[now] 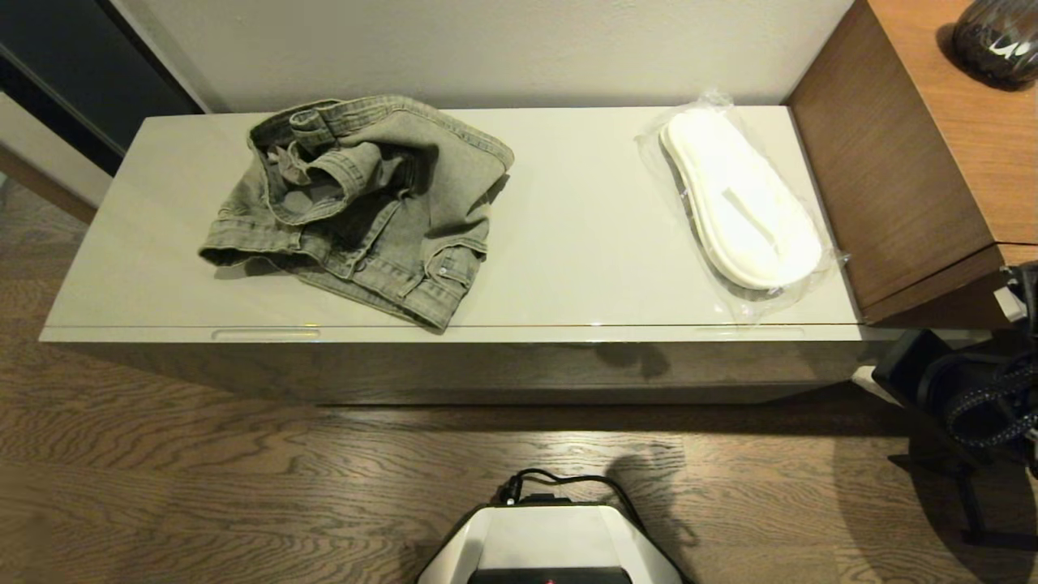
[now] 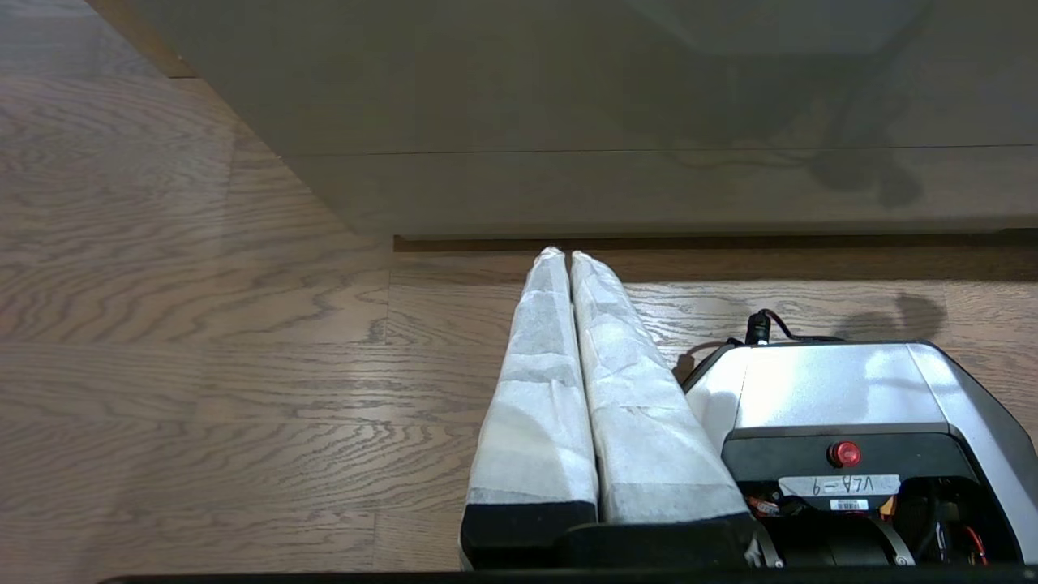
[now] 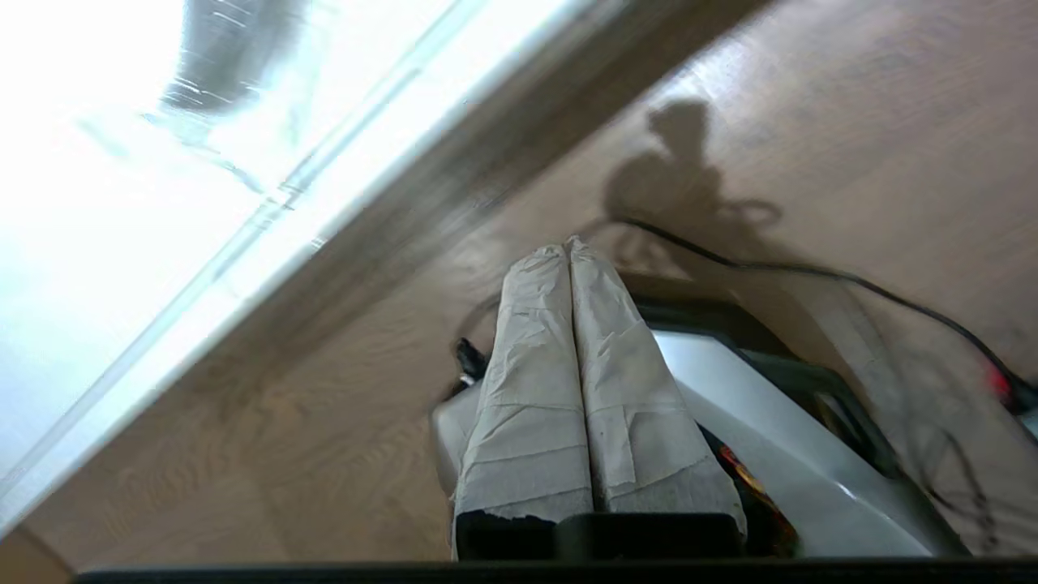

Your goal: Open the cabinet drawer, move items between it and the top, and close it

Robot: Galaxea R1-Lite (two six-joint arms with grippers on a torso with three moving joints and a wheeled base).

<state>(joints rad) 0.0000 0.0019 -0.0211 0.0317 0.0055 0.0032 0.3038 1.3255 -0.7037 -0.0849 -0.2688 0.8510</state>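
My right hand is empty with fingers pressed together, hanging over the floor near my base, with the cabinet's pale edge slanting past at about 10 o'clock; it looks staged to go for the drawer. My left hand is empty too, fingers together, parked low and pointing at the drawer front. From the head view the drawer is shut, with finger recesses at 8 and 4 o'clock of the top. Both items sit on the top so nothing blocks the pull: jeans at 10 o'clock, wrapped slippers at 2 o'clock, well apart. Next is probably hooking a recess.
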